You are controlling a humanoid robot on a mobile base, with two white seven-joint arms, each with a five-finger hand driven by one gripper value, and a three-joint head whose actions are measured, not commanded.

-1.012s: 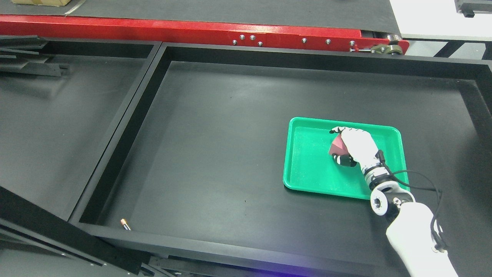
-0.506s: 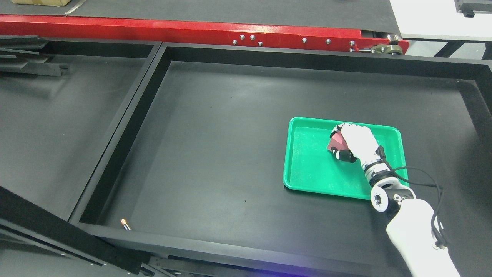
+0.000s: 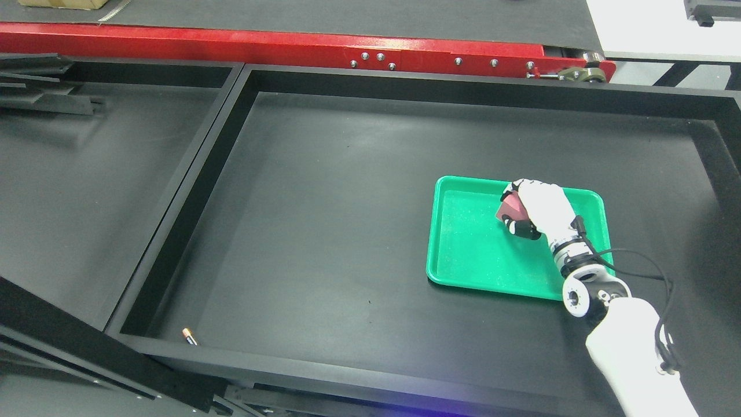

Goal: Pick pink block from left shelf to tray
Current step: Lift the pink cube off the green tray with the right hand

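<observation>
A green tray [image 3: 469,255] lies on the black floor of the large right compartment. Over the tray's upper right part my right hand [image 3: 518,208] is curled around the pink block [image 3: 510,208], of which only a small pink face shows at the hand's left side. Whether the block touches the tray floor I cannot tell. The white right arm [image 3: 631,353] comes in from the lower right corner. No left arm shows.
Black walls [image 3: 231,104] frame the compartment; a second black compartment [image 3: 75,191] lies to the left. A red beam [image 3: 289,49] runs along the back. A small battery-like object [image 3: 189,337] lies at the near left corner.
The right hand with the pink block has shifted slightly up and to the right over the tray, and its fingers have closed tighter on the block.
</observation>
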